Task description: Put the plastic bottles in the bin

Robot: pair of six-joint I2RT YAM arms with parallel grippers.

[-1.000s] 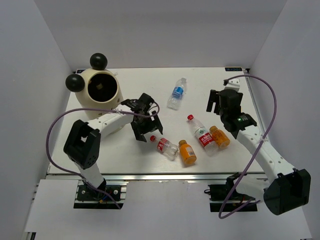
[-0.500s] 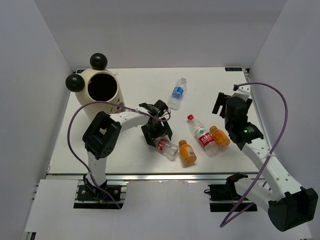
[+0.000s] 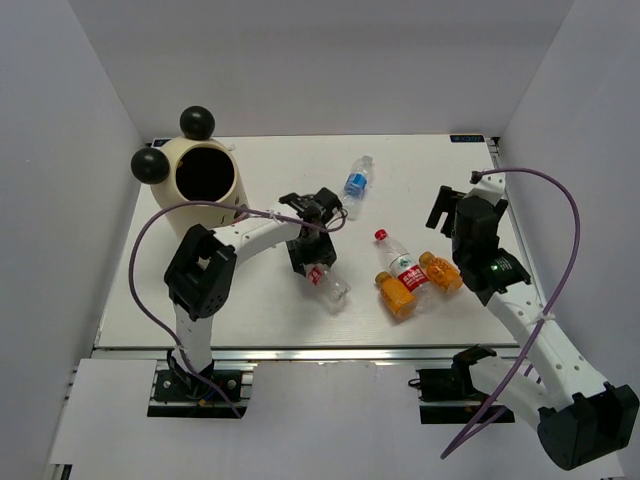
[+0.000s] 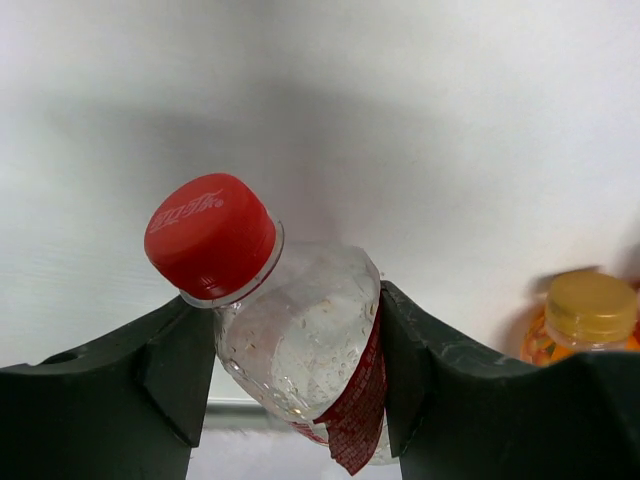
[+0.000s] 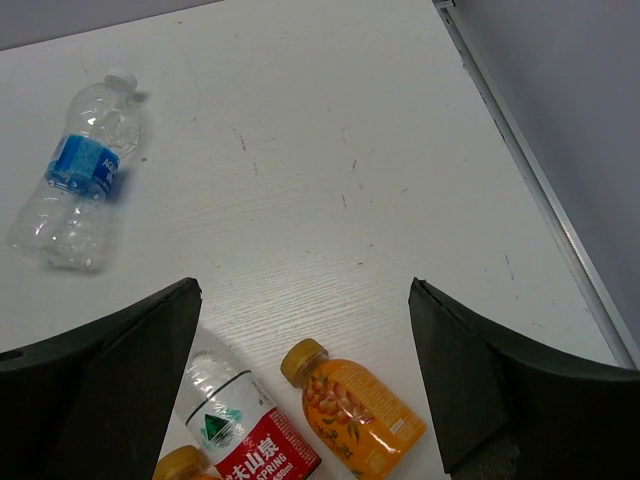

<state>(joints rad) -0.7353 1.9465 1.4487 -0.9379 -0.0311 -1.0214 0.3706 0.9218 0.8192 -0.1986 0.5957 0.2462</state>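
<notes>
- The left end effector (image 4: pixel 290 345) is closed partway onto a red-capped bottle (image 4: pixel 300 350). Its 2 fingers (image 4: pixel 120 400) press the clear shoulder just below the cap (image 4: pixel 212 235). I cannot tell whether the bottle has left the worktop (image 3: pixel 250 300).
- That bottle looks nearly empty and thin-walled, with droplets inside, so I judge it light, easy to dent and slick. The hold sits near the cap end, so the body will probably hang and swing below the fingers. A hold nearer the red label (image 4: pixel 355 415), which looks loose at its edge, would balance better.
- The right end effector (image 5: pixel 303 300) is spread wide and holds nothing. Just below it lie a second red-capped bottle (image 5: pixel 240 435) and an orange bottle (image 5: pixel 352 402). The cap of another orange bottle (image 5: pixel 178 465) peeks in beside its left finger.
- A blue-label bottle (image 5: pixel 75 170) lies well ahead of it and off to its left.
- The orange bottles are full, so they are likely heavier and stiffer. They are best taken across the middle of the body, with the fingers square to the long axis.
- The worktop is white, smooth and hard, so bottles lying on their sides should roll or skid if nudged.
- The bin (image 3: pixel 205 180) stands well apart from the left end effector, back along its arm near the far corner. Its dark opening is wide compared with a bottle.
- Plain walls (image 3: pixel 90 150) close in 3 sides, and a purple cable (image 3: pixel 150 240) loops beside the left arm, so the carry needs a tidy arc.
</notes>
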